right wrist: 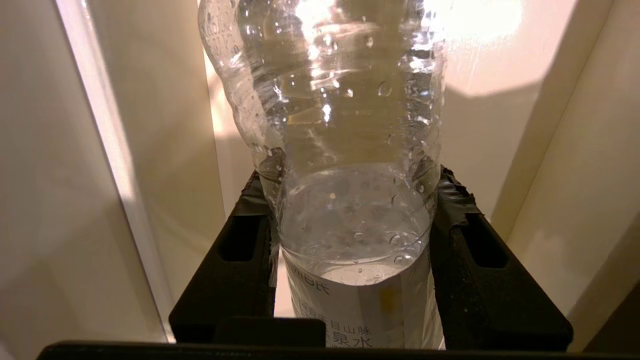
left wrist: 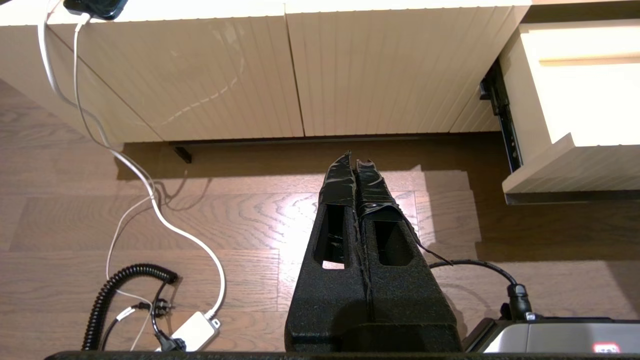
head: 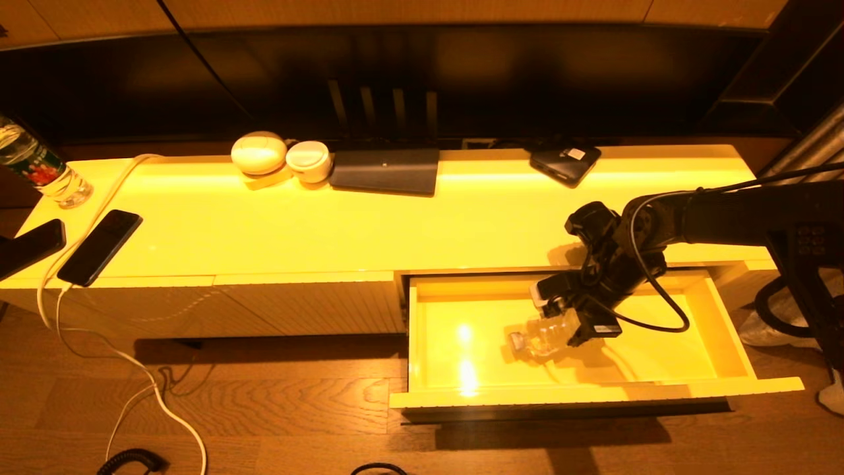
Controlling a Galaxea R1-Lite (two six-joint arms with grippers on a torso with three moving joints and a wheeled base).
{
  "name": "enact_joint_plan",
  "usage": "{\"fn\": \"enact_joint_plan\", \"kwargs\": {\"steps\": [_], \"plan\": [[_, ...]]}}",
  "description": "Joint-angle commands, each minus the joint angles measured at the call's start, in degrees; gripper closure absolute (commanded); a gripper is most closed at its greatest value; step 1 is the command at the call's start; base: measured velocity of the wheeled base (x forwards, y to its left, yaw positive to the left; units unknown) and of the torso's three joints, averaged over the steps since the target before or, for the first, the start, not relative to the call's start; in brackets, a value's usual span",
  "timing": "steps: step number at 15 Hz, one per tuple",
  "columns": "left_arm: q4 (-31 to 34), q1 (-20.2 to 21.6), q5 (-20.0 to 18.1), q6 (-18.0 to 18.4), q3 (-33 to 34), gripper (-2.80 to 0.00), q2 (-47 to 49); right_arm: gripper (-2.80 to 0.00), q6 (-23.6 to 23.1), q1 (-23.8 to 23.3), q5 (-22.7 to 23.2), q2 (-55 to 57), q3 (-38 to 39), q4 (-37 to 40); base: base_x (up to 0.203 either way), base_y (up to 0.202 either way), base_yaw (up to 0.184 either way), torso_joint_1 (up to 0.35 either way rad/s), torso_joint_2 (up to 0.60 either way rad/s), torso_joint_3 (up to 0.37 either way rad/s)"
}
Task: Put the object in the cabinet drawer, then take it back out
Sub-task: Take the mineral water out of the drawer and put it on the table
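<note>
The cabinet drawer (head: 593,394) stands pulled out at the right, its glossy yellow inside lit. The clear water bottle (head: 544,335) lies tilted low inside it, its white cap (head: 516,342) pointing left. My right gripper (head: 567,320) reaches down into the drawer and is shut on the bottle's lower body. In the right wrist view the black fingers (right wrist: 250,235) press both sides of the bottle (right wrist: 350,150), just above its pale label. My left gripper (left wrist: 356,159) hangs shut and empty over the wooden floor, left of the drawer's ribbed front (left wrist: 575,165).
On the cabinet top stand a green-and-red labelled bottle (head: 39,168), two dark phones (head: 99,247), two white round cases (head: 258,153), a grey pad (head: 386,170) and a black device (head: 565,161). A white cable (left wrist: 150,195) trails over the floor.
</note>
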Motion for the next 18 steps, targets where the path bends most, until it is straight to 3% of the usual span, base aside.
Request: {"fn": "enact_joint_plan", "kwargs": {"steps": [1,5,9,12,18], "plan": [[0.0,0.0,-0.1,0.0,0.2,0.0,0.0,0.0,-0.4,0.0,0.1,-1.4,0.7,0.3,0.0,0.0,0.0,0.0,0.0,0.0],[0.0,0.0,0.0,0.0,0.1,0.0,0.0,0.0,-0.2,0.0,0.1,-6.5,3.4,0.0,0.0,0.0,0.0,0.0,0.0,0.0],[0.0,0.0,-0.1,0.0,0.1,0.0,0.0,0.0,3.6,-0.2,0.1,-15.8,7.6,-0.2,0.0,0.0,0.0,0.0,0.0,0.0],[0.0,0.0,0.0,0.0,0.1,0.0,0.0,0.0,10.4,-0.1,1.9,-23.2,10.5,-1.5,0.0,0.0,0.0,0.0,0.0,0.0],[0.0,0.0,0.0,0.0,0.1,0.0,0.0,0.0,30.0,1.6,4.6,-33.5,20.3,-16.9,0.0,0.0,0.0,0.0,0.0,0.0]]}}
